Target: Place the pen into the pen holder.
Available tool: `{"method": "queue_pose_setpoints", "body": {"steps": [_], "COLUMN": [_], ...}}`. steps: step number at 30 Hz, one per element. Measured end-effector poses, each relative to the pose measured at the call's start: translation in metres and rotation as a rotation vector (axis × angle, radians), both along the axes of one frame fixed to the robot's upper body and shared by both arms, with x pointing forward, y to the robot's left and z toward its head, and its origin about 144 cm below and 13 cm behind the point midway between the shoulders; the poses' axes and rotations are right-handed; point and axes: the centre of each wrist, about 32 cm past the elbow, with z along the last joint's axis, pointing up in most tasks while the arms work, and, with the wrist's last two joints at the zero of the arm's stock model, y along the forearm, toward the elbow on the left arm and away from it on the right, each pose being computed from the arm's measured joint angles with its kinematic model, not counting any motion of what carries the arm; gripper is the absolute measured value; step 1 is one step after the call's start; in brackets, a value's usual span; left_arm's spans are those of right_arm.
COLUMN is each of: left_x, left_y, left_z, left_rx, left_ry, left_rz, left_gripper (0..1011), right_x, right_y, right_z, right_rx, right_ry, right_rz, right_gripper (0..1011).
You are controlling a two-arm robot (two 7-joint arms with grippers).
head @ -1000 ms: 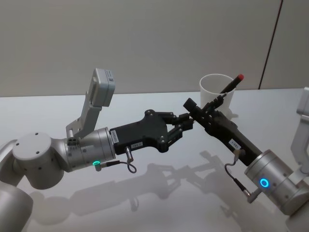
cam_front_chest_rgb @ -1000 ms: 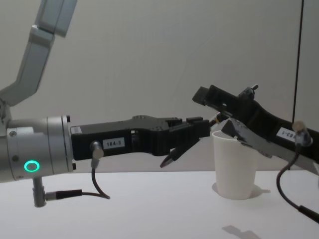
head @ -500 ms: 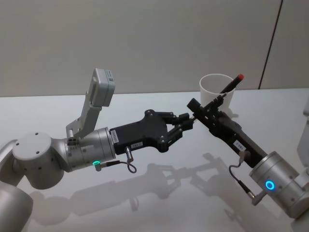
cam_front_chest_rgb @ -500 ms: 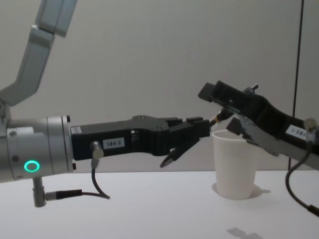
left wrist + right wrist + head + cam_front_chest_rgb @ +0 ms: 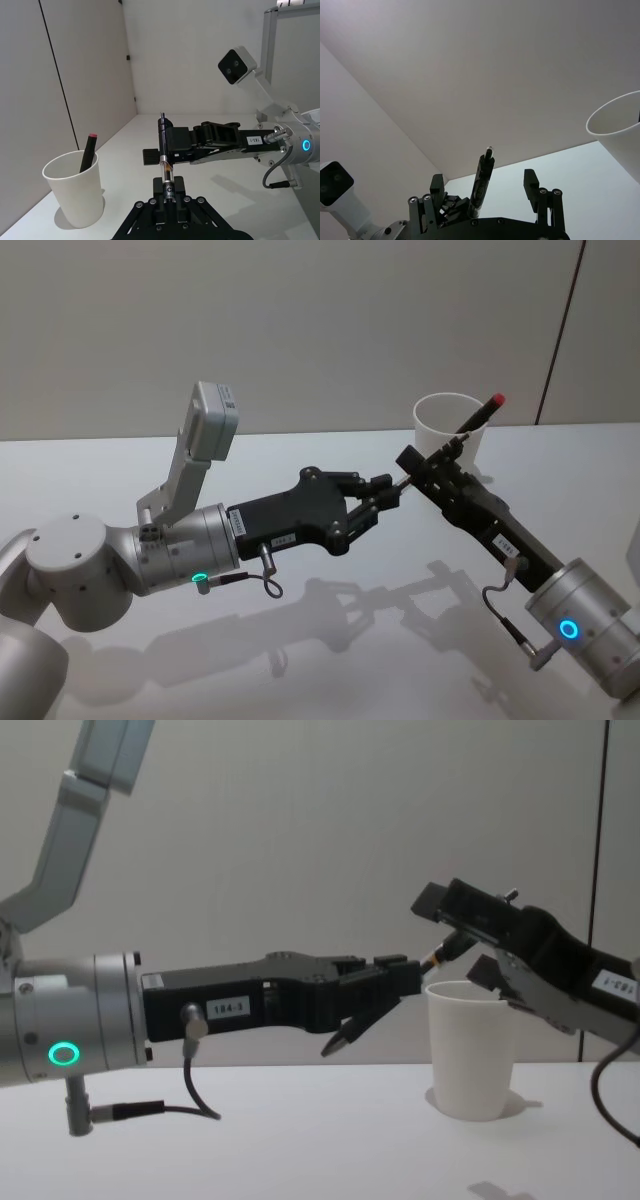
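We see a white table spreading beneath the left gripper and the right gripper, grey shadows on it. Just beyond the right gripper a red-tipped marker leans. Behind both stands a pale wall, with a thin dark seam past the right gripper.

Pen holder far right, left pincer seemingly just before it

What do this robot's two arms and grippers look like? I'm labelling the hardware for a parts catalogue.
Both arms are silver-grey cylinders ending in matte black, angular multi-link grippers. The left gripper carries a small white numbered label, a green glowing ring on its wrist and a looping black cable. The right gripper has a similar white label, a blue ring and a black cable. A light grey camera block stands on the left arm.
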Motion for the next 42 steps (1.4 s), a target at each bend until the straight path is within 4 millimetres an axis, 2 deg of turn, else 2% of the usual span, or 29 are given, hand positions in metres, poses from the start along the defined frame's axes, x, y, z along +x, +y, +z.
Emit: {"method": "queue_pose_setpoints", "body": {"steps": [8,11,17,18,20,22,23,30,33,34,37,42], "left_x": [0.0,0.0,0.0,0.0,0.0,0.0,0.0,0.0,0.0,0.0,0.0,0.0], "left_y": [0.0,0.0,0.0,0.0,0.0,0.0,0.0,0.0,0.0,0.0,0.0,0.0], "left_z": [0.0,0.0,0.0,0.0,0.0,0.0,0.0,0.0,0.0,0.0,-0.0001,-0.0001], "left_rx": [0.0,0.0,0.0,0.0,0.0,0.0,0.0,0.0,0.0,0.0,0.0,0.001], "left_ry": [0.0,0.0,0.0,0.0,0.0,0.0,0.0,0.0,0.0,0.0,0.0,0.0], "left_rz": [0.0,0.0,0.0,0.0,0.0,0.0,0.0,0.0,0.0,0.0,0.0,0.0], "left_gripper": [121,121,121,121,121,121,121,121,121,121,121,120], "right_x": [-0.0017,-0.002,-0.0025,-0.0026,-0.0027,-0.0028,-0.0028,-0.003,-0.003,-0.0031,-0.0032,-0.0033], "right_y": [-0.0011,-0.0013,-0.0016,-0.0017,-0.0017,-0.0018,-0.0018,-0.0019,-0.0019,-0.0019,-0.0018,-0.0019], "right_z": [0.0002,0.0002,0.0002,0.0003,0.0003,0.0003,0.0003,0.0004,0.0004,0.0004,0.0006,0.0006], "right_rx": [0.002,0.002,0.002,0.002,0.002,0.002,0.002,0.002,0.003,0.003,0.004,0.004], "right_ry": [-0.001,-0.001,-0.001,-0.001,-0.001,-0.001,-0.001,-0.002,-0.002,-0.002,-0.004,-0.004], "right_rz": [-0.001,-0.002,-0.002,-0.002,-0.002,-0.002,-0.002,-0.002,-0.002,-0.002,-0.001,0.0], "right_gripper": [1002,963,788,788,710,680,611,405,272,272,177,154]}}
